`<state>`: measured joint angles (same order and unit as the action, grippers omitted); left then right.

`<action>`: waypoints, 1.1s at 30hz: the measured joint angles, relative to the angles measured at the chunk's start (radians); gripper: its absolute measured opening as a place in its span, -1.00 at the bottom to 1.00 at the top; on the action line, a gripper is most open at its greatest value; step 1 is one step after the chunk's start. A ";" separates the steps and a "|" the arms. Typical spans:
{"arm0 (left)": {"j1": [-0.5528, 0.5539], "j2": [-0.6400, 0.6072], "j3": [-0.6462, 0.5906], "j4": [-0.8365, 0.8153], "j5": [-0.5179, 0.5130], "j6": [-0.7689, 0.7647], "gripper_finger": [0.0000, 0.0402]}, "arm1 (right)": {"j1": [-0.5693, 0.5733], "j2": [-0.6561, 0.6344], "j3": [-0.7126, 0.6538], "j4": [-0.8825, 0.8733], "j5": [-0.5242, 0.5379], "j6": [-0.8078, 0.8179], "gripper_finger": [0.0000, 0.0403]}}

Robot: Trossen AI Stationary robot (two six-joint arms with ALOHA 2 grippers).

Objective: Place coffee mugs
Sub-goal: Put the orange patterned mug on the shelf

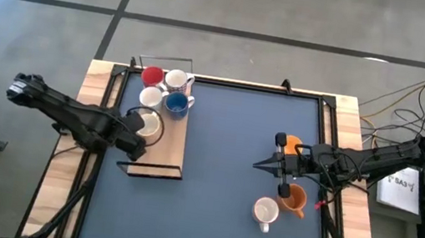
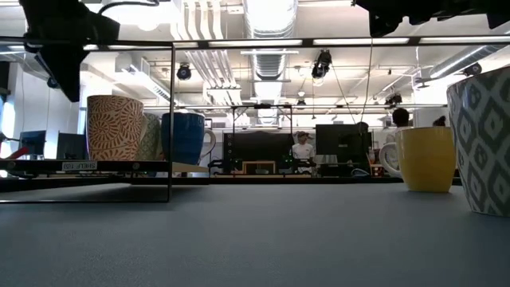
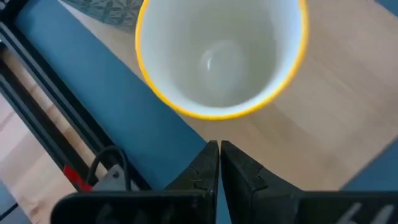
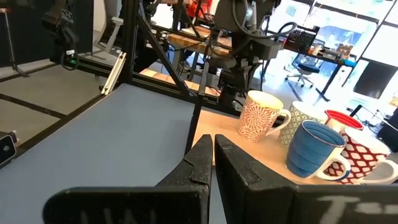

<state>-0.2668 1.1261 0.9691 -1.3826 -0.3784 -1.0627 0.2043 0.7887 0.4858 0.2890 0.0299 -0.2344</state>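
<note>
Fingers [image 3: 219, 163] of the left gripper [image 1: 134, 146] are pressed together, empty, a yellow-rimmed mug [image 3: 221, 56] on the wooden board [image 1: 168, 159] just beyond their tips. Right gripper [image 1: 260, 164] likewise closed, empty; orange mugs [image 1: 295, 199] sit beside it on the tabletop [image 1: 226, 138].

I see a grey concrete floor [image 1: 296, 9] around my rig, ceiling ducts [image 2: 267, 16], strip lights [image 2: 263, 42], and distant monitors [image 2: 339, 139].

five mugs [image 1: 164, 95] on board [image 1: 164, 158] left, three mugs [image 1: 282, 193] right
</note>
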 joint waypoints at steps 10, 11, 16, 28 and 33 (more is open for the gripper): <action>0.058 0.001 -0.013 0.060 -0.081 0.008 -1.00 | 0.000 0.000 0.000 0.000 0.000 -0.002 -0.96; 0.063 0.001 -0.013 0.057 -0.081 0.008 -1.00 | 0.000 0.000 0.000 0.000 0.000 -0.002 -0.96; 0.069 0.001 -0.013 0.057 -0.076 0.007 -1.00 | 0.000 0.000 0.000 0.000 0.000 0.003 -0.96; -0.022 -0.006 0.115 0.174 -0.206 0.133 -1.00 | 0.000 0.000 0.000 -0.048 0.005 0.195 -0.96; -0.053 0.005 0.103 0.537 -0.302 0.368 -1.00 | 0.000 0.000 0.000 -0.047 0.051 0.282 -0.96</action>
<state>-0.3203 1.1309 1.0724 -0.8460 -0.6804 -0.6944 0.2043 0.7887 0.4858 0.2417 0.0805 0.0479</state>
